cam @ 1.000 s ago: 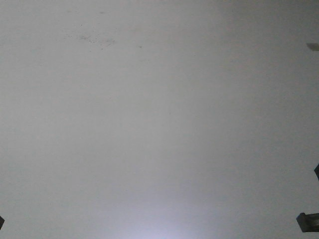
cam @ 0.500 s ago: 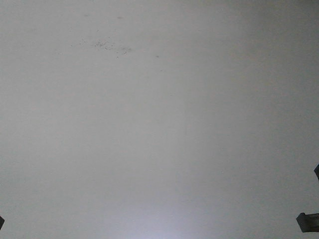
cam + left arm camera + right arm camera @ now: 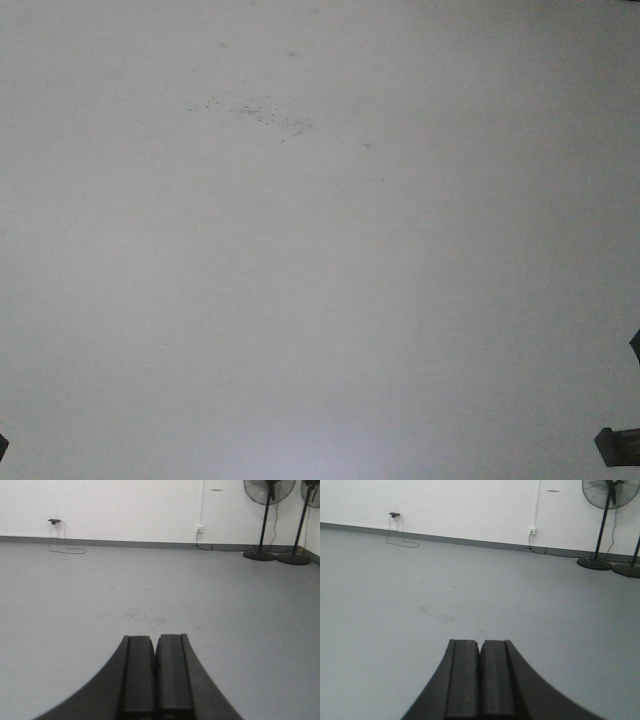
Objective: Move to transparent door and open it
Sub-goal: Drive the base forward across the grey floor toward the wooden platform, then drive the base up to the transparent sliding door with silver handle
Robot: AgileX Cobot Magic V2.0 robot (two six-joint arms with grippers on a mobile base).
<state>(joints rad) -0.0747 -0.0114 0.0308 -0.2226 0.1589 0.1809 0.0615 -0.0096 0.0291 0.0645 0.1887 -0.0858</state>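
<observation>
The transparent door is out of view in every frame. My left gripper [image 3: 155,639] is shut, its two black fingers pressed together with nothing between them, pointing out over bare grey floor. My right gripper [image 3: 480,643] is likewise shut and empty above the same floor. The front view shows only grey floor with a patch of dark specks [image 3: 262,113]; the same specks [image 3: 142,616] lie ahead of the left gripper, and the specks [image 3: 436,614] appear ahead-left of the right gripper.
A white wall with a grey skirting [image 3: 125,543] closes the far side. Two pedestal fans [image 3: 265,515] stand at the far right; parts of both show in the right wrist view. A cable and plug [image 3: 62,535] hang at the left wall. Dark robot parts [image 3: 618,445] sit at the front view's lower right corner.
The speck patch on the floor has slid right and down in the front view, so the base has moved. A small dark mark at the upper right edge has left the frame.
</observation>
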